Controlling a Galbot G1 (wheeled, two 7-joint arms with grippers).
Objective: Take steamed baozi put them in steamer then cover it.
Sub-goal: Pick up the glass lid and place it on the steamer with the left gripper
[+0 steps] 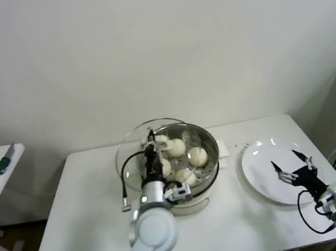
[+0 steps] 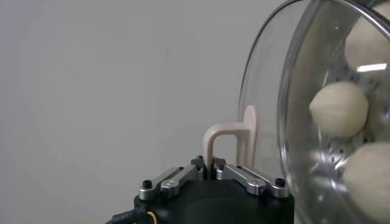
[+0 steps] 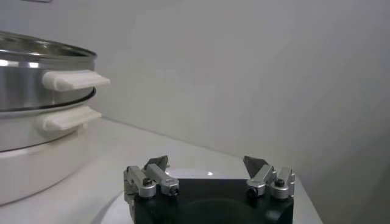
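The left gripper [image 1: 151,151] sits nearest the head camera, reaching over the near-left rim of the steamer [image 1: 205,142] with its fingers pinched together on the white handle [image 2: 223,141] of the glass lid [image 1: 129,146]. From the head view the lid overlaps the steamer's left side, shifted off-centre so that its rim reaches past the pot's left edge. The left wrist view shows what the head view hides: the handle is a cream loop rising straight out of the closed jaws, and the clear dome stands beside it, with the buns visible through the glass. Four steamed baozi [image 1: 197,156] lie inside the steel basket, close together.

The right gripper [image 1: 294,165] hovers over the white plate [image 1: 258,168], well apart from the steamer, its fingers spread wide with nothing between them. The right wrist view gives the steamer's side: the steel wall, two white side handles [image 3: 74,80] stacked one above the other, and the white base below. All of it stands on a white table [image 1: 93,216].
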